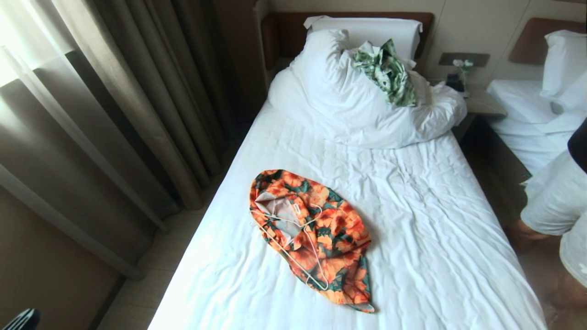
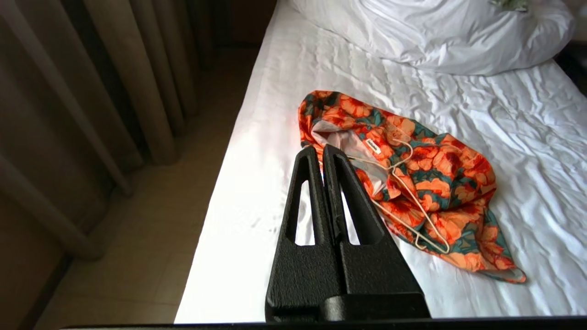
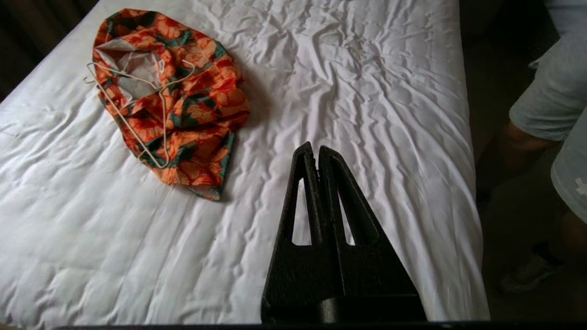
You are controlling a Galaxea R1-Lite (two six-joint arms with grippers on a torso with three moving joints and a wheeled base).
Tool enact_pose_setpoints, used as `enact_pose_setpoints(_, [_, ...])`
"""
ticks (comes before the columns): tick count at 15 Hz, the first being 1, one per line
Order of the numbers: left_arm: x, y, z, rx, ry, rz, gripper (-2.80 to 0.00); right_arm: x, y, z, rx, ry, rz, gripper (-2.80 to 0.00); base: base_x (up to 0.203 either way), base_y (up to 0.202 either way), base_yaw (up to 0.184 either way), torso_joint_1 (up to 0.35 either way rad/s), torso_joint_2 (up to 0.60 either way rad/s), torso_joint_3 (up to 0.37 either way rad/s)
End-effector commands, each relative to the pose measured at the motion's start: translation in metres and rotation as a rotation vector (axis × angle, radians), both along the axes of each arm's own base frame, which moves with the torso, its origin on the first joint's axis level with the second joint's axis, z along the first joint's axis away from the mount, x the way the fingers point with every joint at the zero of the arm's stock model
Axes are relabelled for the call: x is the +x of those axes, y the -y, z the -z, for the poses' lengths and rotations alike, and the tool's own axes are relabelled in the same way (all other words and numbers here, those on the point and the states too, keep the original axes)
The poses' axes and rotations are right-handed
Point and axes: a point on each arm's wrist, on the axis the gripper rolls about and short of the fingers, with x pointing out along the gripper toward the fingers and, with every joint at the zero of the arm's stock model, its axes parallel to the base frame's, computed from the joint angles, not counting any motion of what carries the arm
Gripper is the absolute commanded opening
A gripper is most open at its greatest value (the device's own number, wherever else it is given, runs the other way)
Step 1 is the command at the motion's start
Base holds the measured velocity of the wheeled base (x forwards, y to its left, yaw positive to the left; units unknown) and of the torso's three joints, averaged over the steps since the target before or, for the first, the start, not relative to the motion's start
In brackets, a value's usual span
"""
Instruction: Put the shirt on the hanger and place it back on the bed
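The orange-flowered shirt [image 1: 316, 233] lies crumpled on the bed [image 1: 426, 238], left of its middle. The cream wire hanger [image 1: 293, 243] lies on top of it, its hook to the right of the pale lining of the collar. In the left wrist view the shirt [image 2: 440, 183] and hanger [image 2: 412, 201] show beyond my left gripper [image 2: 318, 149], which is shut and empty above the bed's left edge. My right gripper [image 3: 314, 149] is shut and empty over bare sheet, to the right of the shirt [image 3: 183, 105] and hanger [image 3: 137, 101]. Only the tip of my left gripper shows in the head view.
A bunched white duvet [image 1: 362, 101] with a green-and-white leaf-print cloth [image 1: 385, 71] lies at the headboard end. Curtains [image 1: 114, 114] hang along the left. A person [image 1: 559, 201] in pale shorts stands at the right side of the bed, near a second bed [image 1: 532, 110].
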Motion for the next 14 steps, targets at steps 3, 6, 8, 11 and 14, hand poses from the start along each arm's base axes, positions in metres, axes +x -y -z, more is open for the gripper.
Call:
enact_pose_setpoints(3, [0.002, 0.0, 0.013, 0.063, -0.038, -0.022, -2.8, 0.005, 0.0, 0.015, -0.006, -0.031, 0.022, -2.8, 0.0, 0.0, 0.0, 0.0, 0.0, 0.0])
enact_pose_setpoints(6, [0.0, -0.002, -0.003, 0.147, 0.01, -0.1, -2.8, 0.005, 0.001, 0.016, -0.005, -0.039, 0.031, -2.8, 0.0, 0.0, 0.0, 0.0, 0.0, 0.0])
enact_pose_setpoints(8, [0.0, -0.002, -0.002, 0.156, -0.046, -0.115, -2.8, 0.006, 0.001, 0.019, -0.007, -0.051, 0.056, -2.8, 0.0, 0.0, 0.0, 0.0, 0.0, 0.0])
enact_pose_setpoints(11, [0.0, -0.003, 0.003, 0.151, -0.065, -0.149, -2.8, 0.007, 0.001, 0.023, 0.001, -0.061, 0.062, -2.8, 0.0, 0.0, 0.0, 0.0, 0.0, 0.0])
enact_pose_setpoints(14, [-0.009, 0.001, -0.004, 0.173, -0.069, -0.107, -2.8, 0.007, 0.001, 0.023, -0.001, -0.062, 0.062, -2.8, 0.0, 0.0, 0.0, 0.0, 0.0, 0.0])
